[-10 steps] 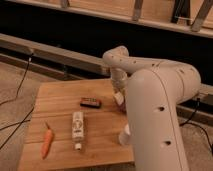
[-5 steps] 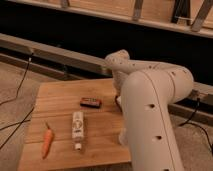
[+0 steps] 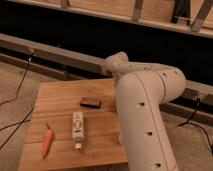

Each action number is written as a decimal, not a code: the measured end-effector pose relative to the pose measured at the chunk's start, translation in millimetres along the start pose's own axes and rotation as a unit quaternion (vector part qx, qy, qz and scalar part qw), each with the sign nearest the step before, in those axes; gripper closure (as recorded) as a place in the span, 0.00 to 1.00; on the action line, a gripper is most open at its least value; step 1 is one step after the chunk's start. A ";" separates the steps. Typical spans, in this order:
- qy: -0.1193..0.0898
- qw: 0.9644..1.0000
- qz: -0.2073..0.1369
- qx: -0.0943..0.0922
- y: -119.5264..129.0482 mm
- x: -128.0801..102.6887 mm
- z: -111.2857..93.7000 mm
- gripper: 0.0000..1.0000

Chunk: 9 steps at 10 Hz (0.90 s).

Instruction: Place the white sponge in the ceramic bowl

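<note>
Sponge and ceramic bowl are both out of my sight, hidden behind my own arm [image 3: 145, 115], which covers the right side of the wooden table [image 3: 60, 100]. My gripper is hidden there too. Only the bottle [image 3: 77, 125], carrot [image 3: 46, 141] and small dark bar [image 3: 91, 102] show. I should move slowly and confirm the sponge before lowering.

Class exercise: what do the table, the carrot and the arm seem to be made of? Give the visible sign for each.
Table: wood, matte, with plank seams and grain showing.
Carrot: looks organic or perhaps plastic; orange, tapered body with a dull surface.
Arm: likely smooth moulded plastic, off-white with a soft sheen and small round holes.
The gripper is hidden behind the arm.
</note>
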<state>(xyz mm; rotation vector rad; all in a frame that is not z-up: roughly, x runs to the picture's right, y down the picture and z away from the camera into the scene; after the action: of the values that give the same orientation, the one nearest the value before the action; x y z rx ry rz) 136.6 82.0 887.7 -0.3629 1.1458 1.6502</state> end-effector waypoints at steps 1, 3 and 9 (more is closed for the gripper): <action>-0.001 1.000 -0.001 0.005 1.8 -0.9 1.9 0.20; -0.003 1.000 -0.004 0.020 6.8 -3.4 7.5 0.20; -0.024 1.000 -0.003 0.015 15.0 -11.2 -9.3 0.20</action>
<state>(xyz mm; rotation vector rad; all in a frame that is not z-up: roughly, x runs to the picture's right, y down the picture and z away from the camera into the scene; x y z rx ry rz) 125.5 68.0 898.6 -0.3057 1.1304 1.6262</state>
